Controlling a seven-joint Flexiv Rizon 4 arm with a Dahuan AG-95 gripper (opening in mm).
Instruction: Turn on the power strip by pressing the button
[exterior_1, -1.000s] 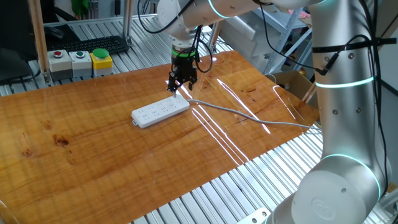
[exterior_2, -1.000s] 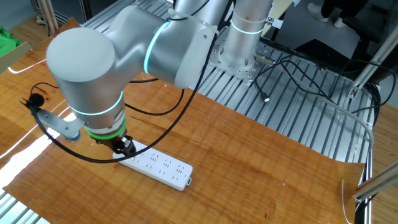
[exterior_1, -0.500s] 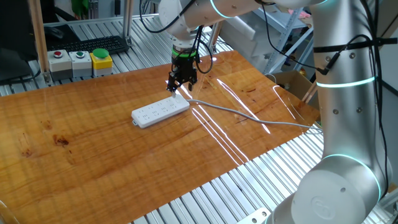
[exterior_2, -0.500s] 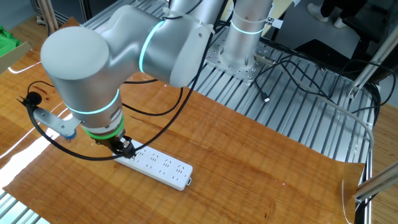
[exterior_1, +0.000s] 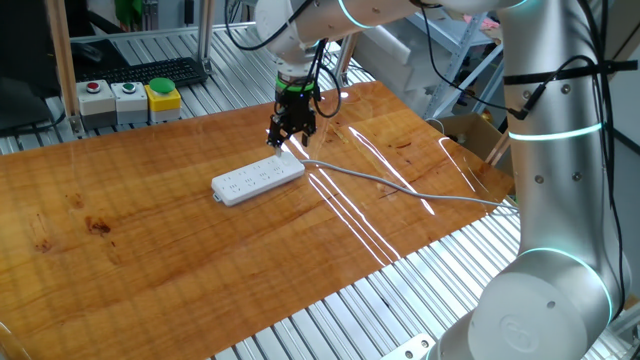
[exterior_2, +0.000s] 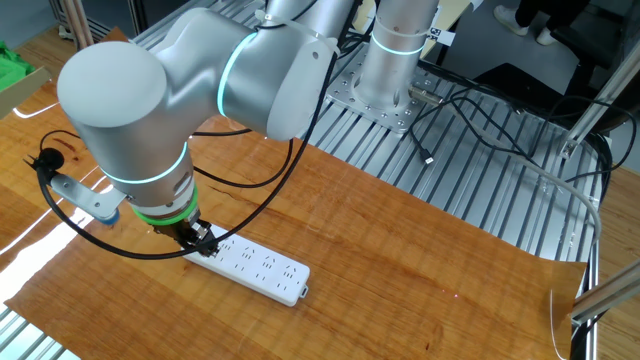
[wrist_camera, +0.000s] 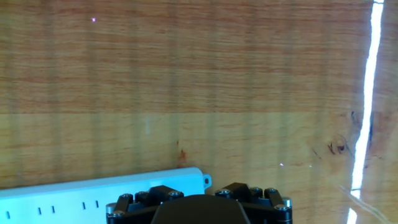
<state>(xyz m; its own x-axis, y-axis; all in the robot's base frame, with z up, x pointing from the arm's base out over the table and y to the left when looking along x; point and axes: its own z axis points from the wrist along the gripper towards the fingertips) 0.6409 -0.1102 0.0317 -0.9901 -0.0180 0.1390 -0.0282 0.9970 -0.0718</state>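
The white power strip (exterior_1: 258, 177) lies flat on the wooden table (exterior_1: 150, 250), its thin grey cable (exterior_1: 400, 188) trailing off to the right. My gripper (exterior_1: 284, 141) points down over the strip's cable end, close above or touching it; I cannot tell which. In the other fixed view the gripper (exterior_2: 201, 243) is at the left end of the strip (exterior_2: 262, 268). In the hand view the strip's end (wrist_camera: 93, 190) shows at the lower left, partly behind the gripper's black housing (wrist_camera: 199, 210). The button is hidden. No view shows the fingertips clearly.
Three boxes with one red and two green buttons (exterior_1: 130, 97) and a keyboard (exterior_1: 150, 70) stand beyond the table's back left edge. A cardboard box (exterior_1: 470, 133) sits off the right edge. Loose cables (exterior_2: 470, 120) lie on the metal frame by the arm's base.
The arm has shifted slightly, with the gripper staying over the cable end of the power strip. The strip has not moved.
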